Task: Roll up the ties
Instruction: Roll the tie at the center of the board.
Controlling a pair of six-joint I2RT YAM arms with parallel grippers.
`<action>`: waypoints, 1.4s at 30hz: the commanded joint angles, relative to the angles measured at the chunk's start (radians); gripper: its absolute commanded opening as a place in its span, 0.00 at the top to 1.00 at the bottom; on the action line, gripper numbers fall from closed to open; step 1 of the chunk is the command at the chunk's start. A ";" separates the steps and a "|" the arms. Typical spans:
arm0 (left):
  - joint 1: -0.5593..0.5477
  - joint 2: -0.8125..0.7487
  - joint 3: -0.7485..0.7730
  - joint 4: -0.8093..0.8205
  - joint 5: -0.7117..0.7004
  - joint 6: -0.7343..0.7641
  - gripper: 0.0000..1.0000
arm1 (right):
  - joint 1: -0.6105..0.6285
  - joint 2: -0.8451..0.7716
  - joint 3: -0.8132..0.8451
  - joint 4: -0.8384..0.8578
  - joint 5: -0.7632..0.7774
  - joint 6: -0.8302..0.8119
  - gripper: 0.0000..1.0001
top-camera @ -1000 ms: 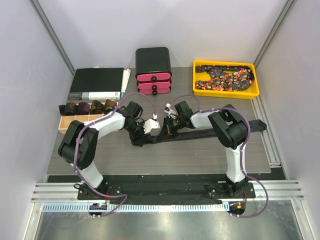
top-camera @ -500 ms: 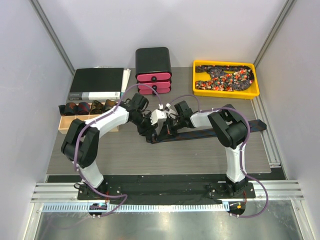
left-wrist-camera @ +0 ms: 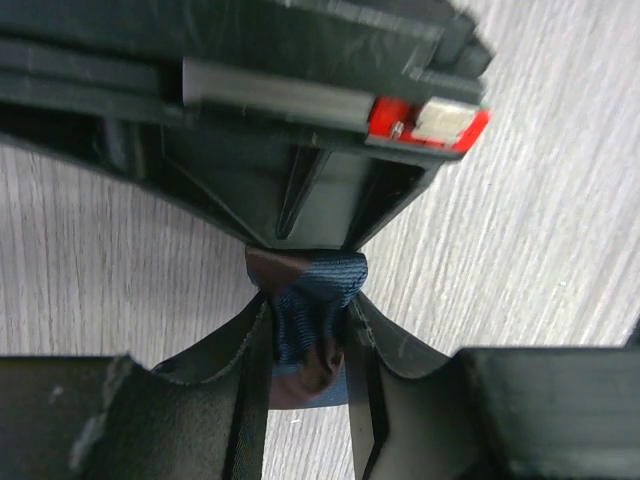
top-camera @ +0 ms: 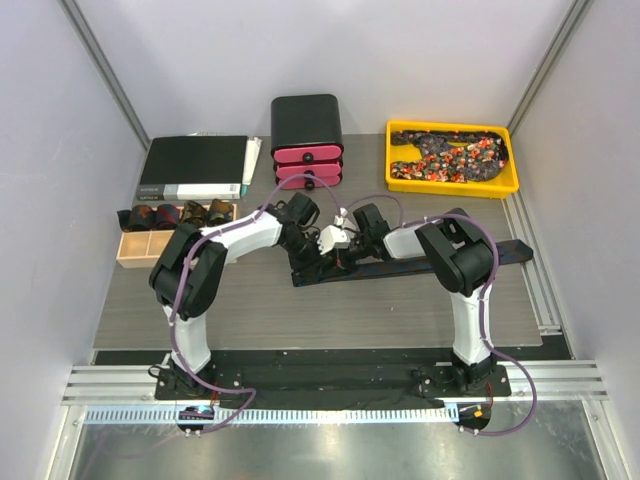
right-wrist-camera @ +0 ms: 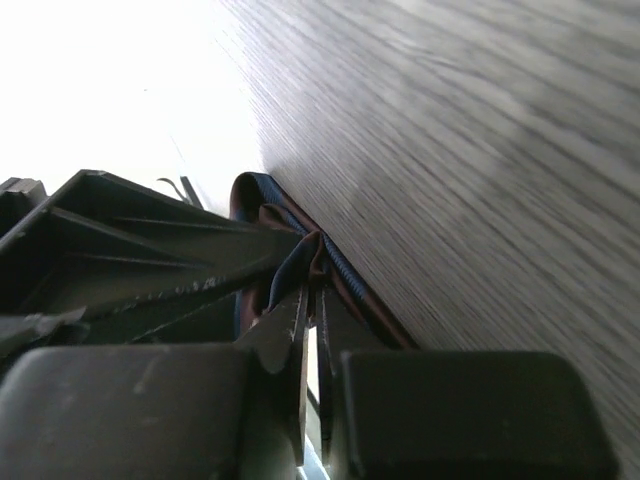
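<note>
left jaws: clenched on tie (left-wrist-camera: 316, 298), navy fold
right jaws: clenched on same tie
tie: stretched across counter (top-camera: 400, 312)

tie (top-camera: 512, 250) on table (top-camera: 300, 322), tray (top-camera: 450, 189) behind

A robotics lab cell: white panel walls (top-camera: 350, 50), aluminium frame rails (top-camera: 570, 380).

The tie (left-wrist-camera: 318, 295) is showing a navy-blue weave with brownish lining; the counter (top-camera: 300, 315) is showing grey wood grain; the yellow tray (top-camera: 452, 188) is holding dark ties (top-camera: 450, 150) speckled red, orange and white; the drawer box (top-camera: 307, 120) is showing black over pink.
</note>
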State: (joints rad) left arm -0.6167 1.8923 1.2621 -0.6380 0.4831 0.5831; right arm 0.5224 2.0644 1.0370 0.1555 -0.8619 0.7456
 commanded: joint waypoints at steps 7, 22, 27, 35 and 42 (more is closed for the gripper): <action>-0.008 0.062 0.054 -0.072 -0.071 0.001 0.71 | -0.070 -0.095 -0.072 0.110 -0.063 0.084 0.79; -0.023 0.070 0.057 -0.080 -0.087 0.007 0.71 | -0.061 -0.092 -0.083 0.222 -0.072 0.161 0.69; -0.025 0.070 0.056 -0.075 -0.103 0.006 0.70 | -0.044 -0.079 -0.055 0.081 -0.037 0.040 0.69; -0.025 0.060 0.057 -0.081 -0.141 0.026 0.69 | -0.039 -0.046 -0.045 0.050 -0.043 0.021 0.77; -0.025 0.067 0.057 -0.086 -0.141 0.044 0.69 | -0.041 -0.049 -0.022 -0.008 -0.028 -0.019 0.65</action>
State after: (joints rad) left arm -0.6411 1.9400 1.3239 -0.6937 0.3992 0.5919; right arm 0.4709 2.0163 0.9787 0.1772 -0.8989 0.7593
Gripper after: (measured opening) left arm 0.307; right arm 0.331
